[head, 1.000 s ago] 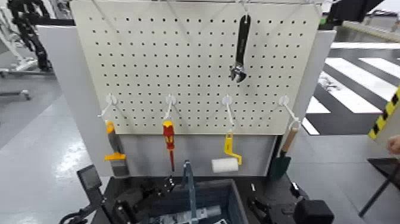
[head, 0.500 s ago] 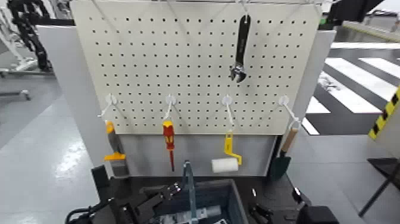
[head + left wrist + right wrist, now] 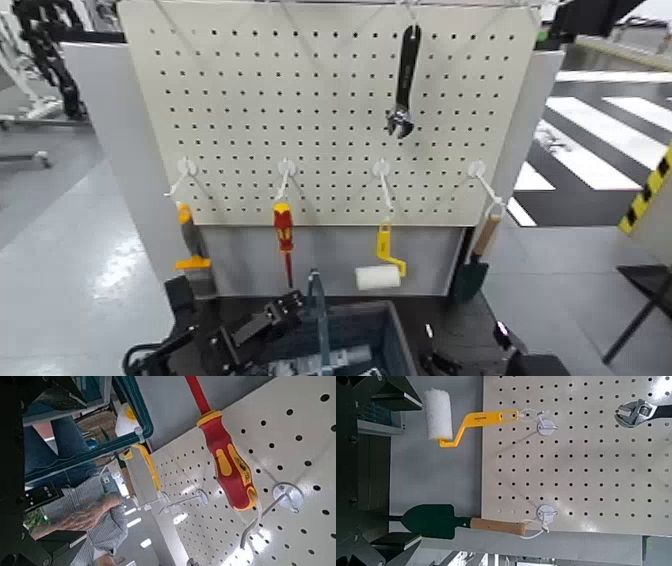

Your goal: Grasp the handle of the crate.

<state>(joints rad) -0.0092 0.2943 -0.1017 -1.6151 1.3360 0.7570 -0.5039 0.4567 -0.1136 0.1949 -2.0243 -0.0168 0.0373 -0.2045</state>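
The dark grey-blue crate (image 3: pixel 392 322) sits at the bottom centre of the head view, below the pegboard. Its thin grey-blue handle (image 3: pixel 319 312) stands upright from the middle. My left gripper (image 3: pixel 283 314) hangs just left of the handle, close to it but apart, fingers open. In the left wrist view a grey-blue bar with a rounded corner (image 3: pixel 146 422) shows near the fingers. My right gripper (image 3: pixel 522 364) is low at the bottom right edge, beside the crate. Its fingers stand apart in the right wrist view, with nothing between them.
The white pegboard (image 3: pixel 300 100) rises behind the crate. On it hang a black wrench (image 3: pixel 404 85), a yellow-handled scraper (image 3: pixel 190 245), a red-yellow screwdriver (image 3: pixel 283 235), a yellow-handled roller (image 3: pixel 378 275) and a green trowel (image 3: pixel 474 268). A seated person (image 3: pixel 87 514) shows in the left wrist view.
My left gripper has moved right and up, closer to the handle. My right arm has sunk lower, mostly out of the head view. A hand at the right edge is gone.
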